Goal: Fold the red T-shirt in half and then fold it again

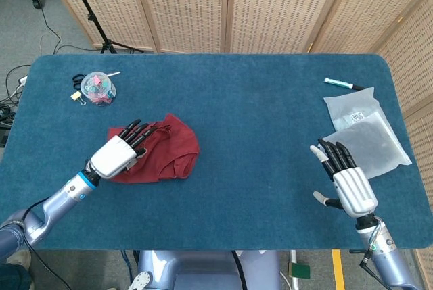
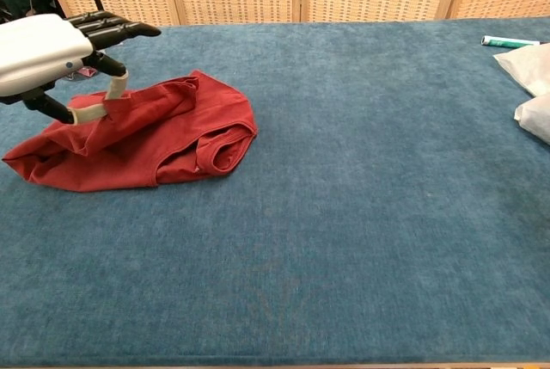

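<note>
Resting on the blue surface point(image 1: 237, 101) at far left are a small clear container point(image 1: 99, 90) of coloured clips and a pair of scissors point(image 1: 80, 78) just beside it. Nearer the front, the red T-shirt point(image 1: 166, 151) is seen lying bunched and partly folded, w/ a raised fold at its left. That fold is pinched by the left hand point(image 1: 120, 151), thumb under the cloth & fingers stretched over it. Well apart, at right, the right hand point(image 1: 345, 178) is held open, palm down, fingers spread, nothing in it. Just beyond it lie two plastic bags point(image 1: 369, 138) and a pen point(image 1: 344, 84).
</note>
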`<act>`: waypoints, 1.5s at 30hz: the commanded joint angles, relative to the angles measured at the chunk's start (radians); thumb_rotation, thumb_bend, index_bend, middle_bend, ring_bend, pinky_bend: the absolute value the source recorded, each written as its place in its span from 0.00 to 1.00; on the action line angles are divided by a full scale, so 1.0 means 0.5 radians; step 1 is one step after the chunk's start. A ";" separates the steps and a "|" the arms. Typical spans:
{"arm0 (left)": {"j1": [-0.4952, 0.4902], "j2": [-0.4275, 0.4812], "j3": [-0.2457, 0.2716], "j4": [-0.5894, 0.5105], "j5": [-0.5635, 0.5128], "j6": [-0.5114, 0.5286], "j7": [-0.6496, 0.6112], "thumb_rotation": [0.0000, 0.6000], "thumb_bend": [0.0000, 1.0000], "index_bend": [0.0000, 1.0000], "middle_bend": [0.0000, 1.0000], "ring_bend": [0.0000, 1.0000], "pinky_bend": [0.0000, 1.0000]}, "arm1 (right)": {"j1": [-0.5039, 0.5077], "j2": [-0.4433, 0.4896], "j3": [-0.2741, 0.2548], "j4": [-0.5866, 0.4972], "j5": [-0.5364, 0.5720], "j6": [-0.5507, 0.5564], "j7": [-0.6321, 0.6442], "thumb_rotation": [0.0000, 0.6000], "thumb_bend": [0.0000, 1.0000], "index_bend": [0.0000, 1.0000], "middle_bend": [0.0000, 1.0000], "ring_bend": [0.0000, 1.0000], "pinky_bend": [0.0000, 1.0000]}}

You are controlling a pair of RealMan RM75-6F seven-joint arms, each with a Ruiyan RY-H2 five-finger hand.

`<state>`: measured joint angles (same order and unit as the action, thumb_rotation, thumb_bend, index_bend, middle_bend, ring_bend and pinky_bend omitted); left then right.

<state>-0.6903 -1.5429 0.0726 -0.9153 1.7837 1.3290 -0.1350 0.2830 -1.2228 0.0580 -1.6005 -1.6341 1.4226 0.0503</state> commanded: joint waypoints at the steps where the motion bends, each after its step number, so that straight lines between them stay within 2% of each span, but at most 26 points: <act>1: -0.033 -0.011 -0.016 -0.044 0.011 -0.024 0.059 1.00 0.51 0.73 0.00 0.00 0.00 | 0.000 0.000 0.000 0.000 0.000 -0.001 0.000 1.00 0.00 0.00 0.00 0.00 0.00; 14: -0.204 -0.164 -0.081 -0.178 0.029 -0.227 0.398 1.00 0.51 0.73 0.00 0.00 0.00 | 0.002 0.012 0.003 -0.005 0.014 -0.014 0.009 1.00 0.00 0.00 0.00 0.00 0.00; 18: -0.244 -0.207 -0.061 -0.182 0.046 -0.308 0.487 1.00 0.49 0.73 0.00 0.00 0.00 | 0.003 0.017 0.002 -0.012 0.018 -0.020 0.012 1.00 0.00 0.00 0.00 0.00 0.00; 30: -0.286 -0.283 -0.016 -0.135 0.096 -0.361 0.643 1.00 0.46 0.73 0.00 0.00 0.00 | 0.000 0.028 0.000 -0.022 0.018 -0.020 0.017 1.00 0.00 0.00 0.00 0.00 0.00; 32: -0.288 -0.301 -0.013 -0.115 0.105 -0.350 0.663 1.00 0.41 0.69 0.00 0.00 0.00 | 0.000 0.028 -0.001 -0.023 0.017 -0.021 0.016 1.00 0.00 0.00 0.00 0.00 0.00; 34: -0.288 -0.321 -0.009 -0.092 0.109 -0.340 0.664 1.00 0.37 0.60 0.00 0.00 0.00 | 0.000 0.029 -0.002 -0.024 0.016 -0.023 0.013 1.00 0.00 0.00 0.00 0.00 0.00; 37: -0.288 -0.346 -0.006 -0.059 0.116 -0.322 0.664 1.00 0.32 0.43 0.00 0.00 0.00 | 0.000 0.030 -0.002 -0.026 0.017 -0.023 0.016 1.00 0.00 0.00 0.00 0.00 0.00; 39: -0.284 -0.366 -0.011 -0.029 0.122 -0.285 0.666 1.00 0.26 0.21 0.00 0.00 0.00 | -0.001 0.032 -0.001 -0.028 0.017 -0.023 0.015 1.00 0.00 0.00 0.00 0.00 0.00; 41: -0.278 -0.386 -0.020 -0.007 0.125 -0.238 0.645 1.00 0.18 0.05 0.00 0.00 0.00 | -0.002 0.033 -0.001 -0.029 0.018 -0.022 0.017 1.00 0.00 0.00 0.00 0.00 0.00; 42: -0.273 -0.399 -0.028 0.004 0.126 -0.197 0.610 1.00 0.13 0.01 0.00 0.00 0.00 | -0.002 0.034 -0.001 -0.030 0.018 -0.021 0.018 1.00 0.00 0.00 0.00 0.00 0.00; 45: -0.263 -0.433 -0.061 0.048 0.120 -0.089 0.515 1.00 0.05 0.00 0.00 0.00 0.00 | -0.003 0.037 -0.001 -0.032 0.017 -0.020 0.020 1.00 0.00 0.00 0.00 0.00 0.00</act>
<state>-0.8266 -1.7453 0.0547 -0.9079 1.8448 1.2524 0.1522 0.2817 -1.2041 0.0576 -1.6162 -1.6254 1.4123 0.0603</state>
